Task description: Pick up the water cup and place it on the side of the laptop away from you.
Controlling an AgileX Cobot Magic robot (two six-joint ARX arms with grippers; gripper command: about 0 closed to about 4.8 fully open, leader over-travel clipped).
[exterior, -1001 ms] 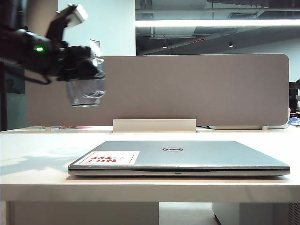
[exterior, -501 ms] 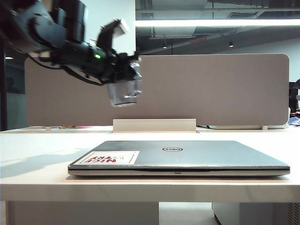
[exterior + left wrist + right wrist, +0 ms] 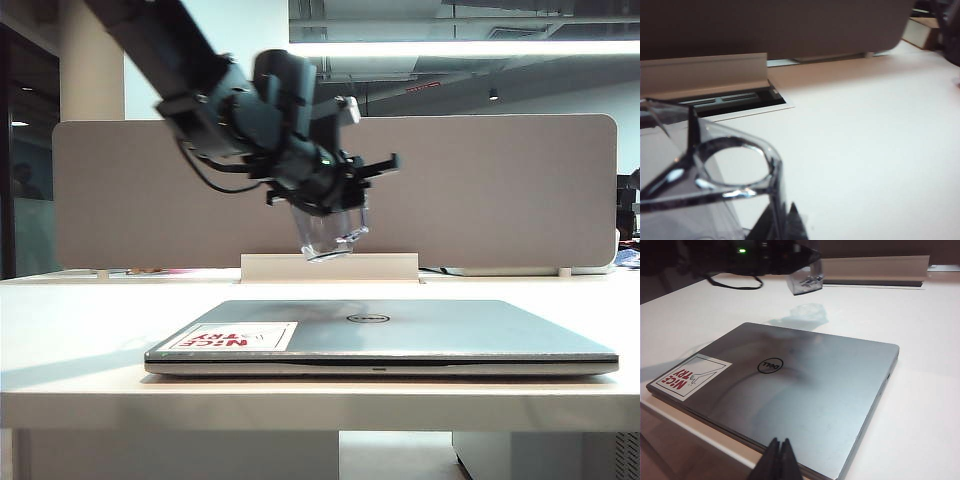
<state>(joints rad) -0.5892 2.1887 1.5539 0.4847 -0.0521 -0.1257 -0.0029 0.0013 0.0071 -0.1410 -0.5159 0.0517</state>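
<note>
The water cup (image 3: pixel 333 228), clamped tilted in the left claw (image 3: pixel 335 195) above the laptop's (image 3: pixel 400 330) far edge, is best levelled before being lowered onto the worktop (image 3: pixel 80 320) beyond, while the right claw (image 3: pixel 779 460) is kept shut, empty, near the laptop's front.

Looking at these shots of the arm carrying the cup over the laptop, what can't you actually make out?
- Left gripper fingers: exterior view, blurred by motion.
- Cup base and any contents: left wrist view, cut off by the frame edge.
- Right gripper: right wrist view, only its shut tips show.
- Laptop far edge: exterior view, too low an angle to see the table behind it as more than a thin strip.
</note>
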